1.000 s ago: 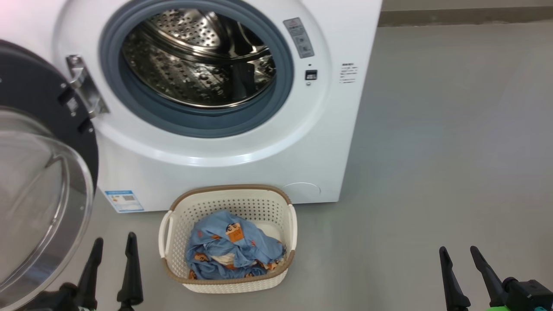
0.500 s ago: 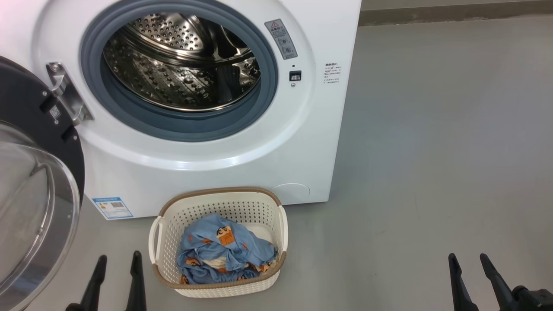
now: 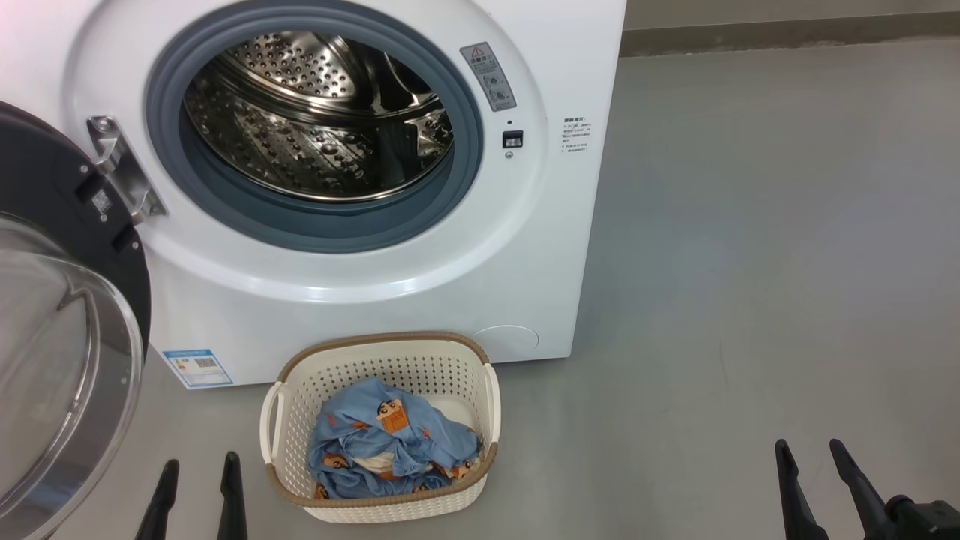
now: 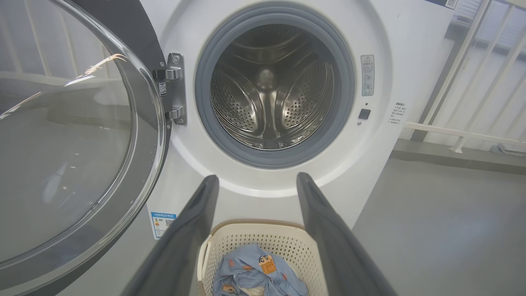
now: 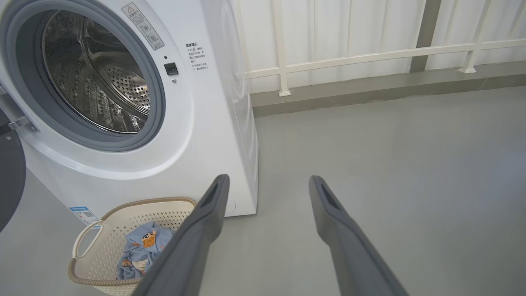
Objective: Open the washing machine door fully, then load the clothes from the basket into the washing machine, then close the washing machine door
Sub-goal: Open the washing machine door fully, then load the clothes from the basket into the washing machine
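Note:
The white washing machine (image 3: 360,300) (image 4: 287,193) (image 5: 197,135) stands in front of me with its steel drum bare. The washing machine door (image 3: 52,315) (image 4: 78,135) is swung wide to the left on its metal hinge (image 3: 124,169). On the floor before the washer sits the cream basket (image 3: 379,506) (image 4: 263,234) (image 5: 98,250) holding the light blue clothes (image 3: 390,446) (image 4: 259,277) (image 5: 141,246). My left gripper (image 3: 199,461) (image 4: 257,179) is open just left of the basket. Far to the right my right gripper (image 3: 810,446) (image 5: 267,181) is open over bare floor.
Grey floor (image 3: 750,300) stretches to the right of the washer. A white railing (image 5: 370,55) and a low kerb run along the back wall. A blue label sticker (image 3: 196,366) marks the washer's lower left front.
The head view has shifted, so the washer and basket sit further left in it. Both grippers show lower in the picture and remain open with nothing in them.

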### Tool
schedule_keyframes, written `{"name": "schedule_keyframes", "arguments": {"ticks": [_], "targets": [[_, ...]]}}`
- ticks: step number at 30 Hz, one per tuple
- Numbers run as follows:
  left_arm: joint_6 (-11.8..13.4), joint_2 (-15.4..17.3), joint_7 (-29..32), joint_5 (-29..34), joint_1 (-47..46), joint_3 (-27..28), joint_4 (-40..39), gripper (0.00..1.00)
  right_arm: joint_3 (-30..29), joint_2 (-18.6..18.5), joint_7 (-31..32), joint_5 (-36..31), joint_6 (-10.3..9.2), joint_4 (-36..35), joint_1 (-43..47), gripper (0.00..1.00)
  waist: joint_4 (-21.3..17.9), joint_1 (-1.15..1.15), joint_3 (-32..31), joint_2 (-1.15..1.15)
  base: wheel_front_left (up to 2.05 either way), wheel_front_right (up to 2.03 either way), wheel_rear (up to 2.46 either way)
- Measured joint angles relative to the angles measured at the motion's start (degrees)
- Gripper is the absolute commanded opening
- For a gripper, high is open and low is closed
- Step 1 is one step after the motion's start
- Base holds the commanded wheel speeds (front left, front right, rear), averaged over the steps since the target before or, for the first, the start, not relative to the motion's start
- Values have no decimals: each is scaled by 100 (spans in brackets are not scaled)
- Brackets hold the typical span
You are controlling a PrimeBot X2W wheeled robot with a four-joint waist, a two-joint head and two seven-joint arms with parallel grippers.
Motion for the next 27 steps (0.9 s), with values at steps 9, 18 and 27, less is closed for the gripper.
{"name": "schedule_keyframes", "arguments": {"ticks": [9,18,27], "targets": [[0,-1,0,7,63,-9,25,100,68,-70,-1,0,0,-3,0,100,83,0,-42,0,0,0,0],[0,-1,0,4,63,-32,55,100,101,-75,0,0,0,-2,0,100,170,0,-110,0,0,0,0],[0,-1,0,-12,180,-31,133,100,130,-80,0,0,0,-4,1,100,222,0,-142,0,0,0,0]]}}
